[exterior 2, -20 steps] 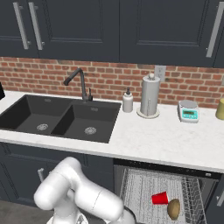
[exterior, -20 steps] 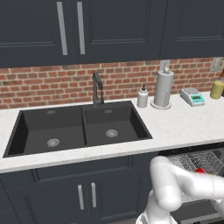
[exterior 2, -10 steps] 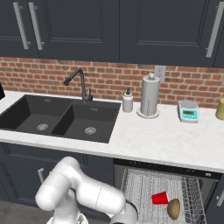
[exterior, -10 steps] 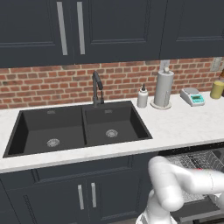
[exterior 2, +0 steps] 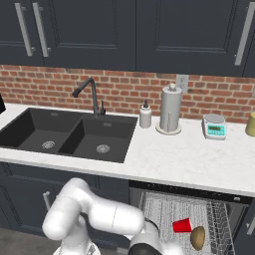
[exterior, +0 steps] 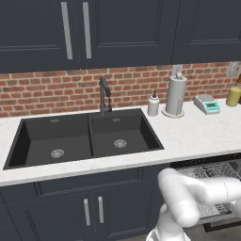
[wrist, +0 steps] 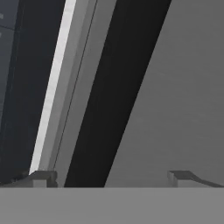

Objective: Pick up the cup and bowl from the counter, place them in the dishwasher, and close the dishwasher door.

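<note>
The red cup (exterior 2: 182,225) lies on its side in the dishwasher's pulled-out wire rack (exterior 2: 162,206), and the olive-brown bowl (exterior 2: 197,237) sits right beside it. The rack (exterior: 212,170) juts out under the white counter (exterior 2: 189,162). My arm bends down low in front of the dishwasher. In the hand view my gripper (wrist: 111,178) is open, its fingertips (wrist: 43,178) wide apart with nothing between them. A flat grey panel (wrist: 179,100) lies close ahead of it, with a dark band on its left. I cannot tell whether that panel is the dishwasher door.
The black double sink (exterior: 84,136) with its faucet (exterior: 103,92) is set in the counter to the left. Along the brick wall stand a soap bottle (exterior 2: 145,115), a paper towel roll (exterior 2: 170,109), a small scale (exterior 2: 214,126) and a yellowish jar (exterior: 233,95).
My arm has risen a little in front of the dishwasher. The cup and the bowl lie where they were in the rack.
</note>
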Robot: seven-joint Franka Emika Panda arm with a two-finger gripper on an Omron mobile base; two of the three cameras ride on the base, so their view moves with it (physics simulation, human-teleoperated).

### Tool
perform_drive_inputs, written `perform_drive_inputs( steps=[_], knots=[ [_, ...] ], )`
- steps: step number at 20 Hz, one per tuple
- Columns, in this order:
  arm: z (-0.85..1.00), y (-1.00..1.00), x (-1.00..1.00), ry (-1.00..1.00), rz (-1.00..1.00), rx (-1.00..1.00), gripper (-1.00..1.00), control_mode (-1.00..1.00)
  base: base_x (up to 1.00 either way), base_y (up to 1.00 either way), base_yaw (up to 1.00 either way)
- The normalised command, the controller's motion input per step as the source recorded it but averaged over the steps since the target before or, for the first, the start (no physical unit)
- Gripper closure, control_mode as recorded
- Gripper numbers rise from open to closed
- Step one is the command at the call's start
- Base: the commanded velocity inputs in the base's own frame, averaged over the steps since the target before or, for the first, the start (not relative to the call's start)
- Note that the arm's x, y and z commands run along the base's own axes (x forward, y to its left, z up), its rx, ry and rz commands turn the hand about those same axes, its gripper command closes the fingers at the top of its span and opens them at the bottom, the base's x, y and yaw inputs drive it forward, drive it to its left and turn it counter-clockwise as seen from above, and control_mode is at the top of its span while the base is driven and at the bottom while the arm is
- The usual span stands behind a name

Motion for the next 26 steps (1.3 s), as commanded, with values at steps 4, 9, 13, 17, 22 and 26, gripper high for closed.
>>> perform_drive_inputs(
  steps=[4,9,13,17,22,26],
  knots=[
    [0.08,0.33,1.00,-0.13,0.00,0.05,-1.00,-1.00,0.00,0.00,0.00],
    [0.20,0.26,0.96,-0.03,0.00,0.01,-1.00,-1.00,0.00,0.00,0.00],
    [0.20,0.12,0.75,0.01,0.00,0.00,-1.00,-1.00,0.00,0.00,0.00],
    [0.39,0.11,0.74,0.25,0.00,-0.06,-1.00,-1.00,0.00,0.00,0.00],
    [0.24,0.14,0.67,0.32,0.00,-0.09,-1.00,-1.00,0.00,0.00,0.00],
    [0.15,0.16,0.59,0.25,0.00,-0.07,-1.00,-1.00,0.00,0.00,0.00]
  ],
)
